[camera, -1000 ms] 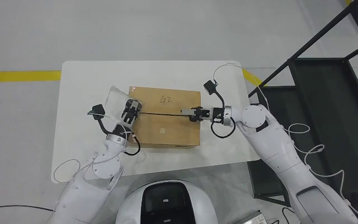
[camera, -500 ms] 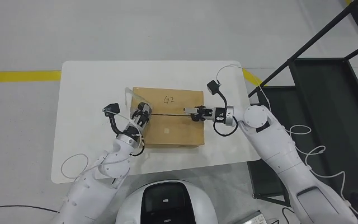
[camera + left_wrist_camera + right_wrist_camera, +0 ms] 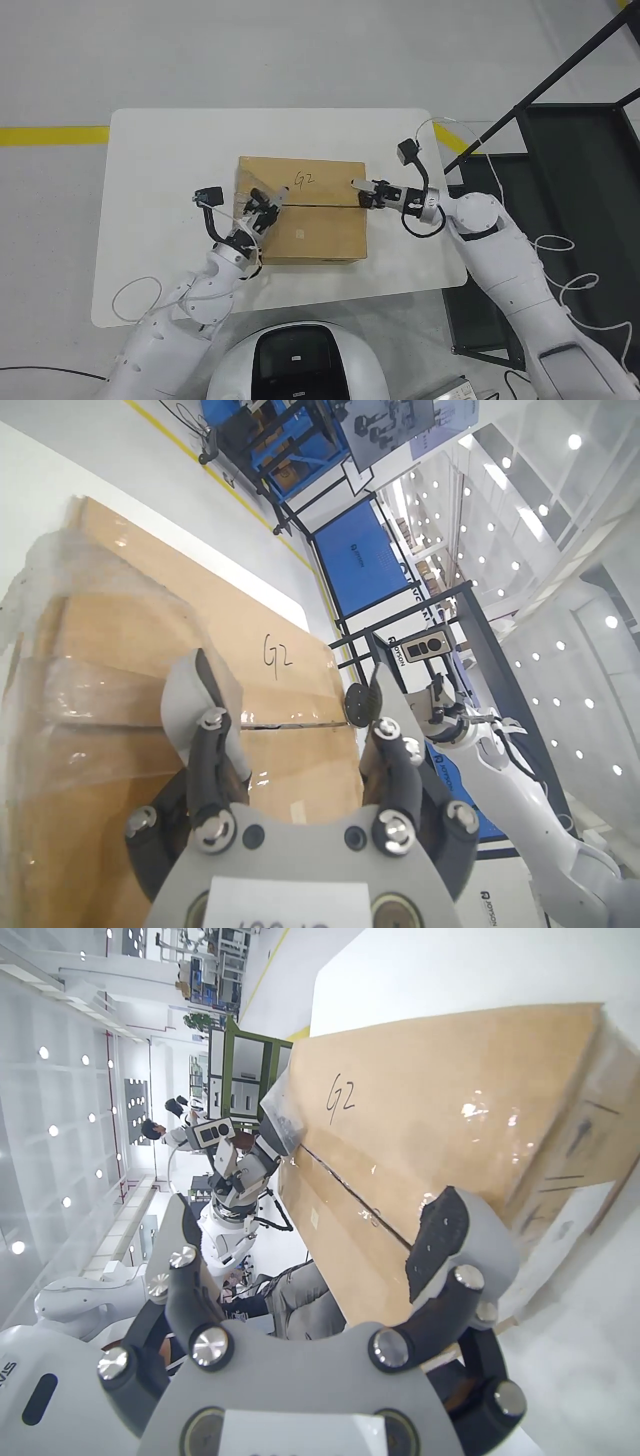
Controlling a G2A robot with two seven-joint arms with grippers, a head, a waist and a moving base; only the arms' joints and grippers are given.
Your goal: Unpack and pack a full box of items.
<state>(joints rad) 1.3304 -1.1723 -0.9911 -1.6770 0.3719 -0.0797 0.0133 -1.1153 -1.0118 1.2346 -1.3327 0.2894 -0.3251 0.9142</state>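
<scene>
Left claw [image 3: 287, 685] spread wide, over box [image 3: 320, 235] left end | right claw [image 3: 310, 1208] spread wide, at right end

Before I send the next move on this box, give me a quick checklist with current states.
1. Left gripper open, over the seam at the left end of the box: ok.
2. Right gripper open, at the seam's right end: ok.
3. Box flat on the table, well inside its edges: ok.
4. Flaps opened: not ok, both lie shut.
5. Clear tape off the seam: cannot tell; wrinkled film covers the left end.
6. Either gripper touching cardboard: cannot tell.
</scene>
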